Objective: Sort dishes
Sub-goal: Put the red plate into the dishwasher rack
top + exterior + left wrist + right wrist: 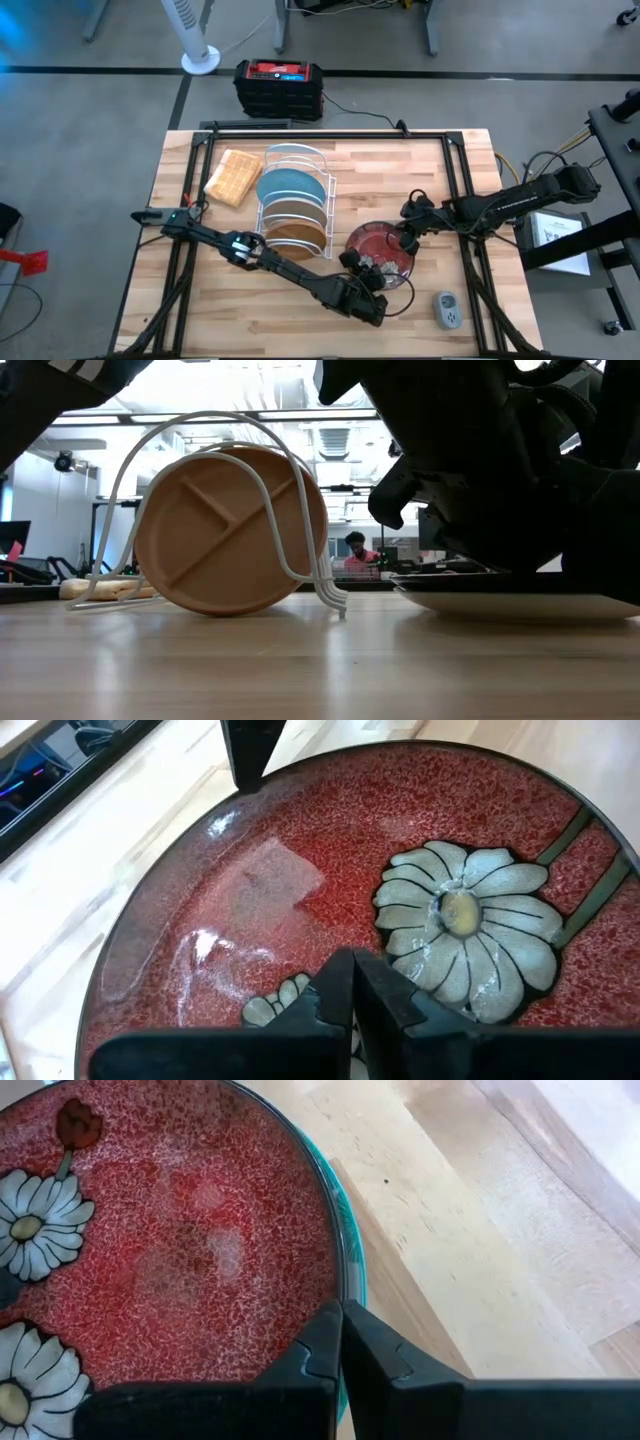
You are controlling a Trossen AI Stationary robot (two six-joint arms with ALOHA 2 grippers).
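Plates fill the white wire rack (296, 205) at the table's middle in the high view: a light blue plate (290, 187) behind a brown wooden plate (296, 230). A tan block (233, 178) lies beside the rack. The red flowered plate (381, 252) lies flat on the table (300, 310), the left gripper (372, 275) over its face, the right gripper (408, 238) on its far-right rim.

Low view: the wooden plate stands on edge in the rack; the red plate shows edge-on under the arms.

Left wrist view: the left gripper's fingers (335, 995) are pressed together over the plate's red face.

Right wrist view: the right gripper's fingers (322, 1350) are closed at the rim, a teal edge (352, 1265) showing beneath.
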